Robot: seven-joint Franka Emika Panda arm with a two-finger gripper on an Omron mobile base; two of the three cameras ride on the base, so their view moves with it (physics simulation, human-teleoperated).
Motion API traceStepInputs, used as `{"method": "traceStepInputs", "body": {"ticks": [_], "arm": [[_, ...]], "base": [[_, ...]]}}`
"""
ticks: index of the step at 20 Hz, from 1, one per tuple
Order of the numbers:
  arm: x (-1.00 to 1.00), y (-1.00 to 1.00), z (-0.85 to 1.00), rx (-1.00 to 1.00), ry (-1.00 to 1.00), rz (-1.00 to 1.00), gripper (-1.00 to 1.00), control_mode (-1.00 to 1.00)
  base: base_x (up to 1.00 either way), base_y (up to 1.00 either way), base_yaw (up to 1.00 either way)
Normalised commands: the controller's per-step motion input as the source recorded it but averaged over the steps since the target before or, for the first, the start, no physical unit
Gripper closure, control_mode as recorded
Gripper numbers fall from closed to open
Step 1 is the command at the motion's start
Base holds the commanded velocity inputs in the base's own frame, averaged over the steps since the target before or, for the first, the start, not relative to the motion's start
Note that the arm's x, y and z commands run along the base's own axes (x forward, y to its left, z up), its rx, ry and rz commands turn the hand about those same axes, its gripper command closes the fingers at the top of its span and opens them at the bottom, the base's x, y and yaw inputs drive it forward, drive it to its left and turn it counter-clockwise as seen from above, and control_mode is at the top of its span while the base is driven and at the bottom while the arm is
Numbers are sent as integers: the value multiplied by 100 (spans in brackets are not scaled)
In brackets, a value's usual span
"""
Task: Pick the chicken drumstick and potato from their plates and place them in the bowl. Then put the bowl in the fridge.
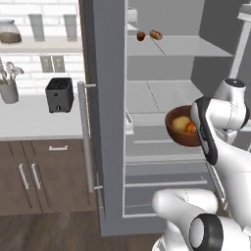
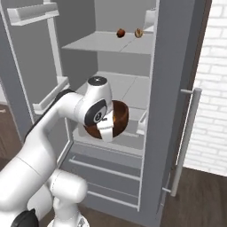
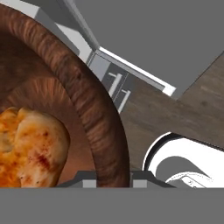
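Observation:
The dark reddish-brown wooden bowl (image 1: 177, 134) hangs in front of the open fridge (image 1: 110, 122), level with its middle shelf (image 1: 162, 95). The yellowish potato (image 1: 180, 122) and the orange chicken drumstick (image 1: 190, 128) lie inside it. In the hand view the drumstick (image 3: 33, 148) rests against the bowl's inner wall (image 3: 87, 105). My gripper (image 3: 113, 178) is shut on the bowl's rim, one finger inside and one outside. In the right base view the hand covers the near side of the bowl (image 2: 119, 116). The plates are out of view.
Two small brown foods (image 1: 140, 36) (image 1: 156, 34) sit on the fridge's top shelf. The fridge door with its long silver handle (image 1: 86, 137) stands left of the opening. Beyond it a counter (image 1: 39, 122) carries a black toaster (image 1: 60, 94) and a utensil holder (image 1: 9, 88).

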Motion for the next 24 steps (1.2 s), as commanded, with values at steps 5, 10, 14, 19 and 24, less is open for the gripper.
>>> {"method": "traceStepInputs", "body": {"ticks": [5,10,14,19,24], "arm": [[0,0,0,0,0,0,100,100],[0,0,0,0,0,0,100,100],[0,0,0,0,0,0,100,100],[10,8,0,0,0,-1,100,-100],[78,18,-2,2,-1,-1,100,-100]], "base": [[51,12,0],[60,11,0],[56,4,0],[35,23,0],[0,0,0]]}}
